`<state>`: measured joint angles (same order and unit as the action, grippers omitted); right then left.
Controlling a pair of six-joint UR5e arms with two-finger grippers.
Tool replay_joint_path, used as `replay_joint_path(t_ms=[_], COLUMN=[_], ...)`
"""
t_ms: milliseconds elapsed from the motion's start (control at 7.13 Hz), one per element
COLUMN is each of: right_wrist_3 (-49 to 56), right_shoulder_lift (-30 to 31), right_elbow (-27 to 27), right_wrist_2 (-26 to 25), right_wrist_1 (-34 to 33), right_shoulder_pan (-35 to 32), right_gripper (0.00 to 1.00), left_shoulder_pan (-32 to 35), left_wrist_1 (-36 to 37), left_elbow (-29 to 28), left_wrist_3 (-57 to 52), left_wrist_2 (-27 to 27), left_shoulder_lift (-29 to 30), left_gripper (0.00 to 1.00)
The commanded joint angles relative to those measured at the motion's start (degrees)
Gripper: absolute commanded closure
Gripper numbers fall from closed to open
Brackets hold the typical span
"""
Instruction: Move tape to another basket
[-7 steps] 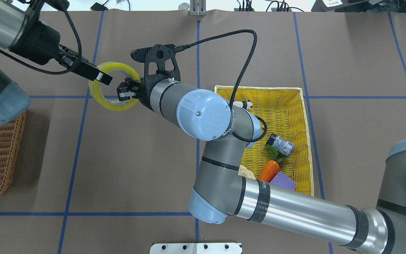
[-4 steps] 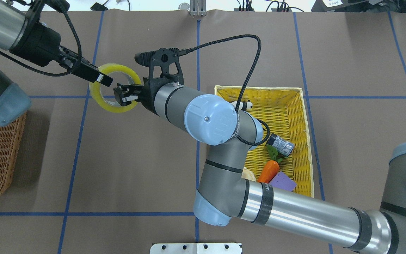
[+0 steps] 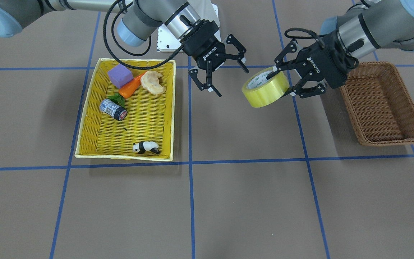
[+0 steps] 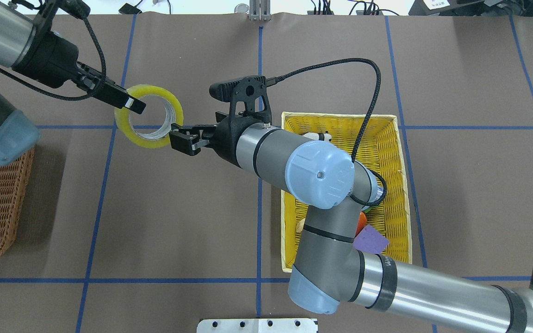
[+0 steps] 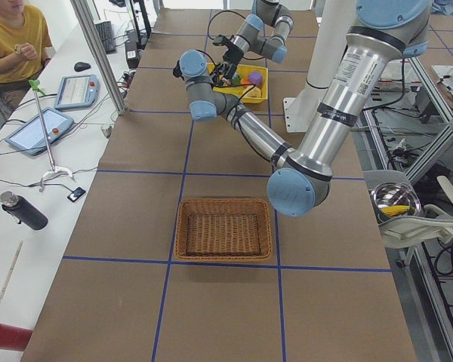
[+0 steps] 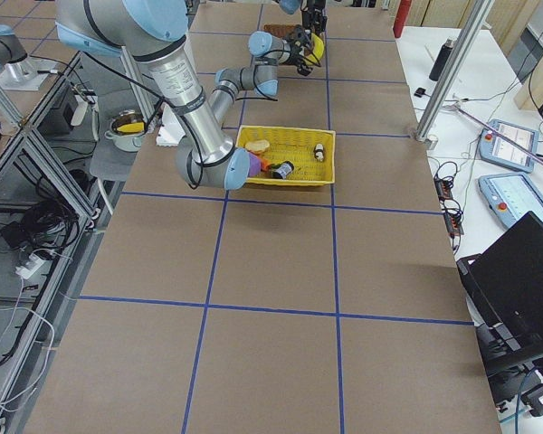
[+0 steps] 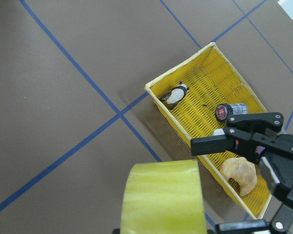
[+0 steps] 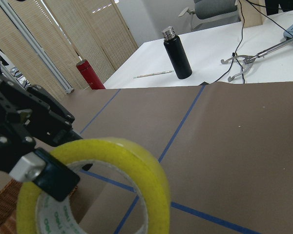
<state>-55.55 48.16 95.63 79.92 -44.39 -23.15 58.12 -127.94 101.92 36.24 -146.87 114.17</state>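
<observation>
Yellow, glossy and translucent, the wide roll of packing tape (image 3: pixel 264 90) with its whitish core hangs clear of the brown paper-covered tabletop (image 3: pixel 250 201). The left claw (image 3: pixel 282 83) pinches it, one finger reaching into the core and the other pressed on the outer wall.

From the front-facing camera, the roll is at 9 o'clock from the rectangular dark-brown woven wicker basket (image 3: pixel 379 108), near it but outside its rim. The right claw (image 3: pixel 231 82) is at 9 o'clock from the roll, just beside it without touching, its fingers spread wide and gripping nothing.

Farther out at 9 o'clock lies the shallow bright-yellow woven basket (image 3: pixel 135 126). It holds a purple block (image 3: pixel 120 75), an orange carrot (image 3: pixel 132 87), a pale bread piece (image 3: pixel 153 82), a small can (image 3: pixel 113 109) on its side and a panda figure (image 3: pixel 146 147).
</observation>
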Motion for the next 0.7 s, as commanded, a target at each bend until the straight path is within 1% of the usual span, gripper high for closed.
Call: replay_joint_path(t_ms=[0,140,280,421,561], right_wrist_3=[-0.3,-1.8,-1.9,-1.2,1.0], right_shoulder_lift=[3.2,6.2,7.6,8.3,8.6], right_elbow=[0.9,0.7,0.5,0.4,-0.1], right_wrist_2=[0.1,0.4,3.6,13.1,21.4], right_wrist_1=[-0.1,-0.2,-3.0,-9.3,-17.1], right_shoulder_pan=[-2.1,-6.0,-11.0,-18.6,-25.8], right_gripper=[0.00,0.00,0.00,0.00,0.00], left_shoulder_pan=[0.6,1.2,2.1,2.9,3.8], left_wrist_1=[0.0,-0.1,-0.1,-0.1,-0.1], left_elbow=[-0.2,-0.2,-0.2,-0.2,-0.2], left_wrist_3=[3.2,4.7,6.3,10.2,12.5], left_wrist_2=[0.0,0.0,0.0,-0.1,0.0], left_shoulder_lift=[-0.1,-0.1,-0.3,-0.3,-0.3], left_gripper=[1.00,1.00,1.00,1.00,1.00])
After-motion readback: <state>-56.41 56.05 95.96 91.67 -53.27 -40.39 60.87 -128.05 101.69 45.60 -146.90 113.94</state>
